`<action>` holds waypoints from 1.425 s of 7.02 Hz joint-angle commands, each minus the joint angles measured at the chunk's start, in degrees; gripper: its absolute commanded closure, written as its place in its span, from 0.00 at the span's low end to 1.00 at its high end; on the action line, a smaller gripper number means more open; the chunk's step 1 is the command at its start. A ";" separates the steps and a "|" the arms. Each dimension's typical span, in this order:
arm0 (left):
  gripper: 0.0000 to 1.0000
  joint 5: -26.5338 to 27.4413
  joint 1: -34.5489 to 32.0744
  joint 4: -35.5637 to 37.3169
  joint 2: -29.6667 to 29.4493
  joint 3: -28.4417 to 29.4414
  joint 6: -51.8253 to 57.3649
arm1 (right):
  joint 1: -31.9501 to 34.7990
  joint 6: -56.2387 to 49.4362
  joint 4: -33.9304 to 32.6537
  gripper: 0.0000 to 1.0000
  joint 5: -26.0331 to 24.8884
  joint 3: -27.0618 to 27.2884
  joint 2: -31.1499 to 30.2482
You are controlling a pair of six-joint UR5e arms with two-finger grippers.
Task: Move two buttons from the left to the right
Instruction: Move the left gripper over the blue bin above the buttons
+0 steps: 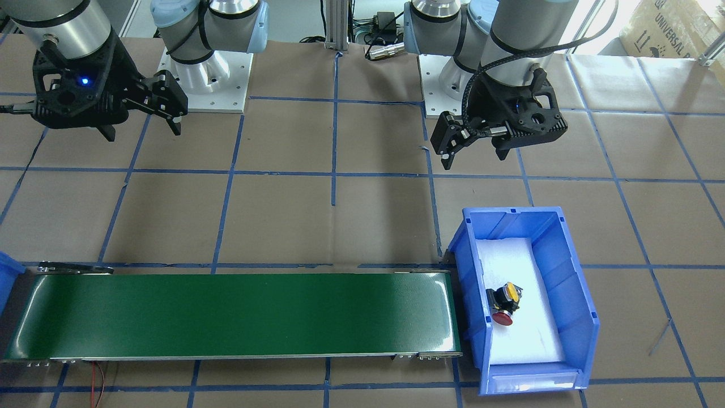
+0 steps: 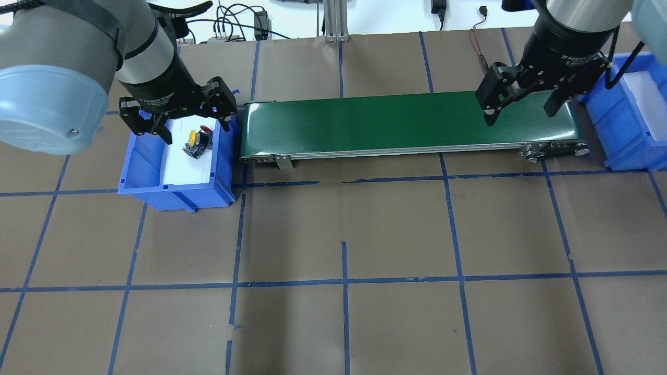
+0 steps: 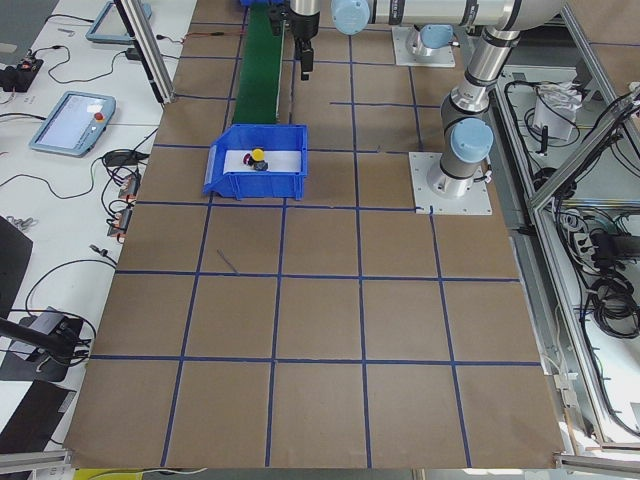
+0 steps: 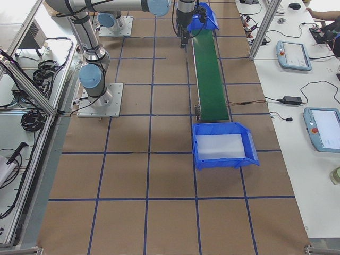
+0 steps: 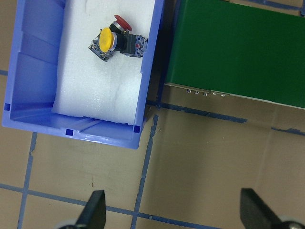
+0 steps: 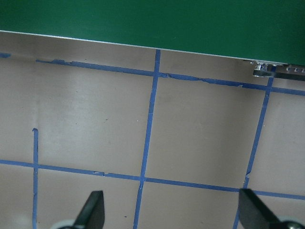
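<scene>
Both buttons (image 5: 116,42) in bin (image 5: 28,62) — well apart from fingers (image 5: 95,210) of left gripper (image 5: 171,194)

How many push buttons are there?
2. The yellow button and the red button lie together in the blue bin at the green belt's end, robot's left; none seen elsewhere.

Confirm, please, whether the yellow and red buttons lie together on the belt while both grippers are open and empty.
Not on the belt: the left wrist view shows the yellow button and red button together in the blue bin. The left gripper and right gripper are open and empty.
</scene>
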 commanded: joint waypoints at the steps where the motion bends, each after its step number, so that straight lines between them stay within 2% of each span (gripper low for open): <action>1: 0.00 0.31 0.79 1.87 -2.02 -0.08 0.61 | 0.00 0.00 0.02 0.00 0.00 -0.01 -0.03; 3: 0.00 0.40 2.10 3.46 -2.48 -0.24 7.08 | 0.00 0.00 0.02 0.00 0.00 -0.01 -0.03; 4: 0.00 0.13 5.25 3.47 -2.65 -0.08 11.29 | 0.00 0.00 0.02 0.00 0.00 -0.01 -0.03; 6: 0.00 -0.22 8.18 3.55 -3.26 1.33 11.86 | 0.00 0.00 0.11 0.00 0.00 0.07 -0.03; 7: 0.00 -0.31 8.27 6.34 -5.09 1.59 12.47 | 0.00 0.00 0.11 0.00 0.00 0.16 -0.03; 8: 0.00 0.13 8.27 12.11 -9.29 2.29 15.61 | 0.00 0.00 0.11 0.00 0.00 0.51 -0.20; 10: 0.00 0.39 8.71 13.57 -12.83 3.52 27.88 | 0.00 0.00 0.02 0.00 0.00 0.95 -0.47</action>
